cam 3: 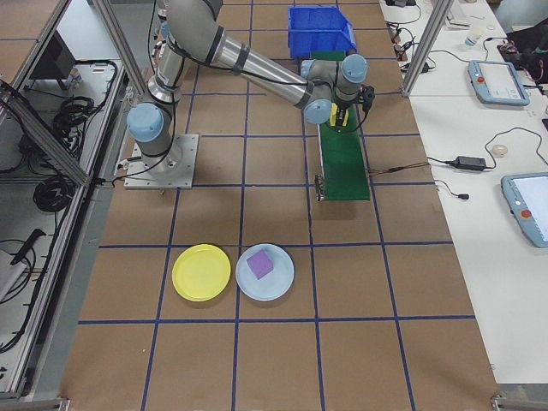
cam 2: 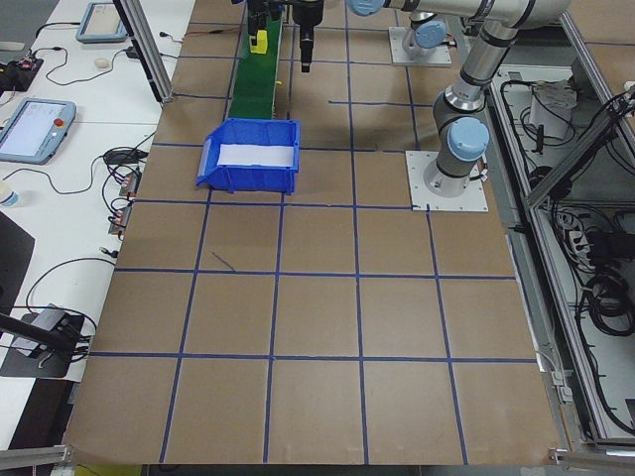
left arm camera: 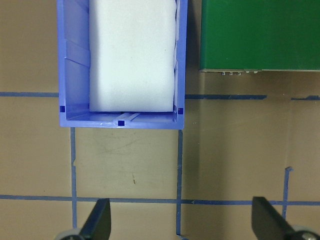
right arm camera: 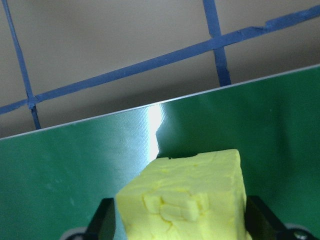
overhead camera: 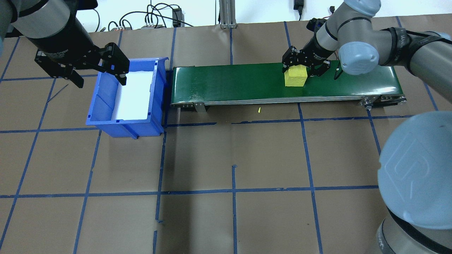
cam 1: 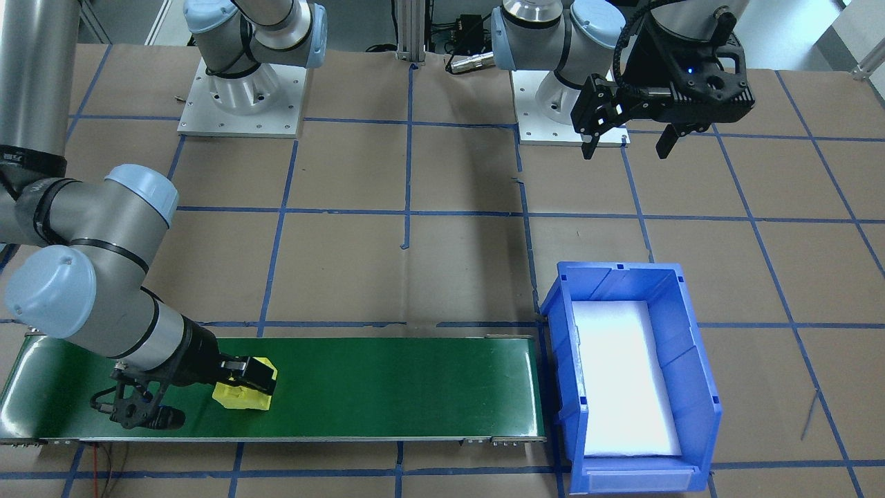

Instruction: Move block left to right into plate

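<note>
A yellow foam block rests on the green conveyor belt, near the belt's middle in the overhead view. My right gripper is shut on it, a finger pressed to each side; the right wrist view shows the block filling the space between the fingers. From the front the block looks seated on the belt. My left gripper hangs open and empty above the table beside the blue bin. A yellow plate and a light blue plate lie on the table in the exterior right view.
The blue bin, lined with white foam, stands at one end of the belt. A purple block sits on the light blue plate. The brown table is marked with a blue tape grid.
</note>
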You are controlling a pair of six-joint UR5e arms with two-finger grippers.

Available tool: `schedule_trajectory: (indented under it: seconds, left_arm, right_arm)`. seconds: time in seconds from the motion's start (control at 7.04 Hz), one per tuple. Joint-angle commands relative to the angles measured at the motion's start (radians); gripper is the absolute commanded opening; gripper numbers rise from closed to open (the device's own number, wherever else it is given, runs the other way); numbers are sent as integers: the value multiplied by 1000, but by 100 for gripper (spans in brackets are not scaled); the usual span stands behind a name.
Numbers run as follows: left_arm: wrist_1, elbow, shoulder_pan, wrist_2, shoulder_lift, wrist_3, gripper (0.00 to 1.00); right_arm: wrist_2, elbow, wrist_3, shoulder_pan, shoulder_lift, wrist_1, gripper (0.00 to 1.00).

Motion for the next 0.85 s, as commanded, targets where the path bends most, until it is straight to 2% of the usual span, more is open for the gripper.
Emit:
schedule_trajectory:
  seconds: [0.0, 0.14, 0.28, 0.57, 0.71]
  left_arm:
    - [-2, 1, -1, 0, 0, 0, 100]
    - [-2, -1, -1, 0, 0, 0, 100]
    - [-2, -1, 0, 0, 2, 0, 100]
    - [-2, -1, -1, 0, 2, 0, 100]
    - [-2, -1, -3, 0, 0, 0, 100]
  right_arm:
    - [-216, -16, -155, -2, -53, 11, 31]
    - [-267, -22, -203, -2, -105, 64, 31]
    - [-357, -9, -331, -9, -174, 84, 31]
    - [-597, 7, -586, -49, -269, 69, 28]
    - [-659, 7, -666, -83, -280, 16, 25]
